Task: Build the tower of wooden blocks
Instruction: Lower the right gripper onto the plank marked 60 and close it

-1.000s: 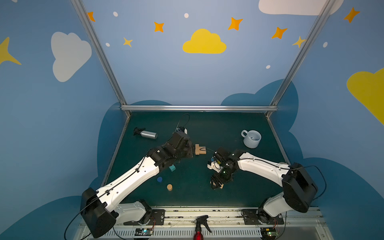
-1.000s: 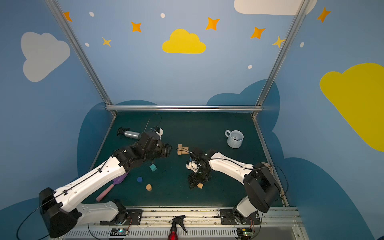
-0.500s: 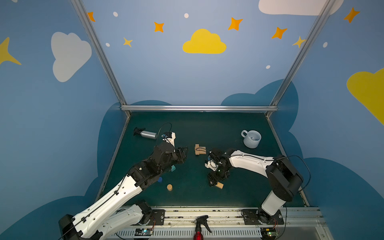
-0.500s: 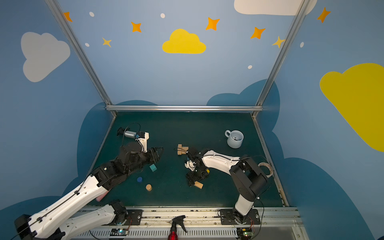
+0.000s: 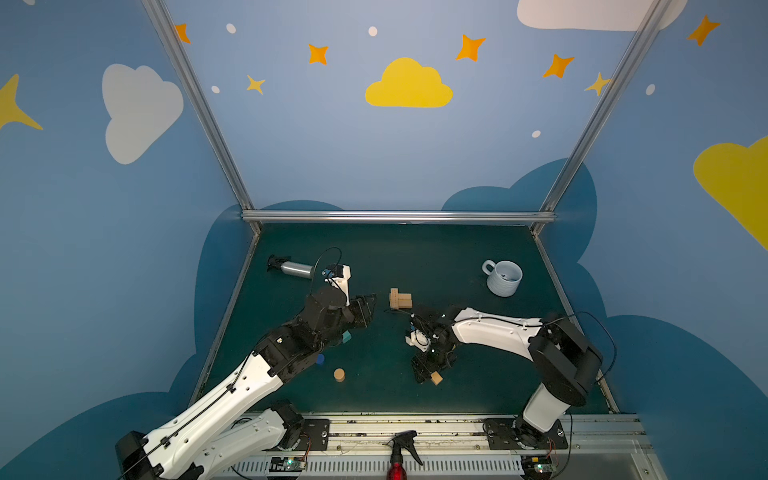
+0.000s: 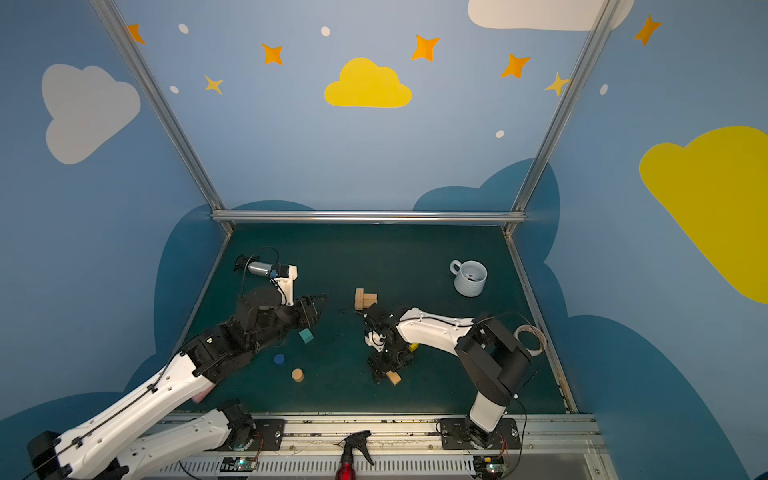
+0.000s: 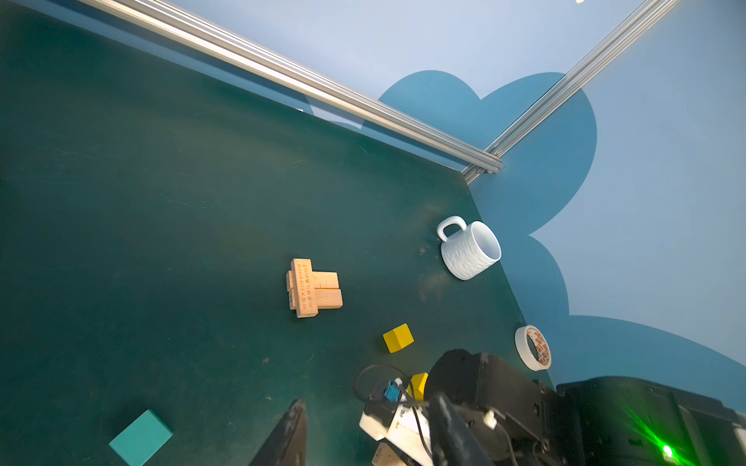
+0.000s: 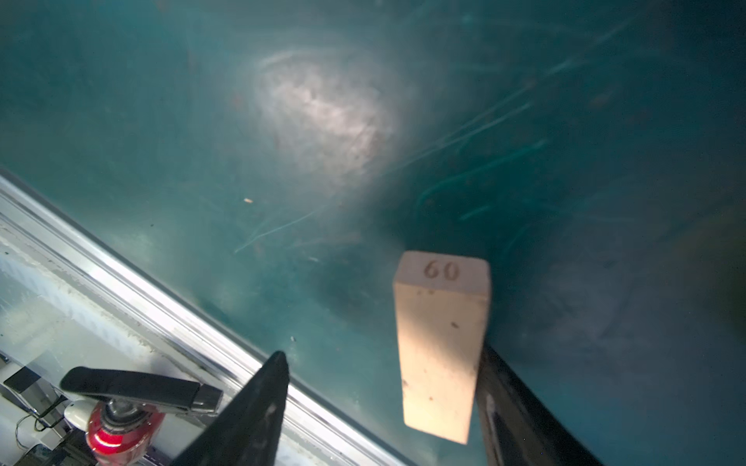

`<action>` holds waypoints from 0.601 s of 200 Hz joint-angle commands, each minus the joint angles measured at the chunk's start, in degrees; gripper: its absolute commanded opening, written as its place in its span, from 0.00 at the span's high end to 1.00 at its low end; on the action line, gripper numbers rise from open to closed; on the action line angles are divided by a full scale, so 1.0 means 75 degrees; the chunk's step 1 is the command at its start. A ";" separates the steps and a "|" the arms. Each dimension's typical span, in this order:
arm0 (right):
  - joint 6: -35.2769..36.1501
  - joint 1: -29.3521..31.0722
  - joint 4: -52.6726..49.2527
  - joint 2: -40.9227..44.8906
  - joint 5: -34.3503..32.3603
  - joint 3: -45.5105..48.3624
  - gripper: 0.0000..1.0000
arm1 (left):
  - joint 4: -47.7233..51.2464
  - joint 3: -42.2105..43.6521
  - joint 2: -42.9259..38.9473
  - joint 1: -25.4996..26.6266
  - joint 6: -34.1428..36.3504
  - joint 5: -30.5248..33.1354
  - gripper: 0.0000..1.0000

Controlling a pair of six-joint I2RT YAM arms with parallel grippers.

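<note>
Three tan planks form a low crossed stack (image 5: 400, 299) (image 6: 365, 299) (image 7: 313, 288) at mid-table. A fourth tan plank (image 5: 436, 377) (image 6: 393, 377) (image 8: 442, 343) lies near the front. My right gripper (image 5: 428, 371) (image 8: 381, 355) straddles it, open; one finger is against the plank and the other stands apart from it. My left gripper (image 5: 368, 309) (image 7: 369, 399) is open and empty, left of the stack. A teal cube (image 5: 346, 336) (image 7: 141, 435), a blue cylinder (image 6: 279, 359) and a tan cylinder (image 5: 339, 375) lie front left. Two yellow cubes (image 7: 398, 338) (image 7: 418, 385) sit by the right arm.
A pale mug (image 5: 503, 277) (image 7: 470, 250) stands at the back right. A silver spray bottle (image 5: 291, 268) lies at the back left. A tape roll (image 6: 528, 337) rests by the right edge. A red spray bottle (image 5: 399, 457) (image 8: 121, 419) stands on the front rail.
My left gripper has drawn back leftward from the plank stack. The right arm has folded in, and its gripper has settled around the front plank, jaws slightly narrower.
</note>
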State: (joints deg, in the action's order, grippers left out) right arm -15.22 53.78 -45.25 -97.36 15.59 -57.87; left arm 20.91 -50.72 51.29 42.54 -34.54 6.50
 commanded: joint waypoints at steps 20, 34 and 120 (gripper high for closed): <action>-0.0721 0.0241 -0.0361 0.0314 -0.0868 0.0093 0.51 | -0.0034 0.0106 -0.0264 0.0034 -0.0024 0.0012 0.51; -0.0841 0.0293 -0.0333 0.0331 -0.1092 0.0098 0.55 | -0.0013 0.0096 -0.0274 0.0030 -0.0030 -0.0011 0.51; -0.0970 0.0416 -0.0180 -0.0038 -0.1316 -0.0041 0.69 | 0.0016 0.0039 -0.0231 0.0039 -0.0022 -0.0023 0.51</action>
State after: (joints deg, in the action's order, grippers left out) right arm -21.93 56.23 -45.91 -96.86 7.66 -57.63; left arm 20.84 -50.30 49.69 42.72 -34.61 6.52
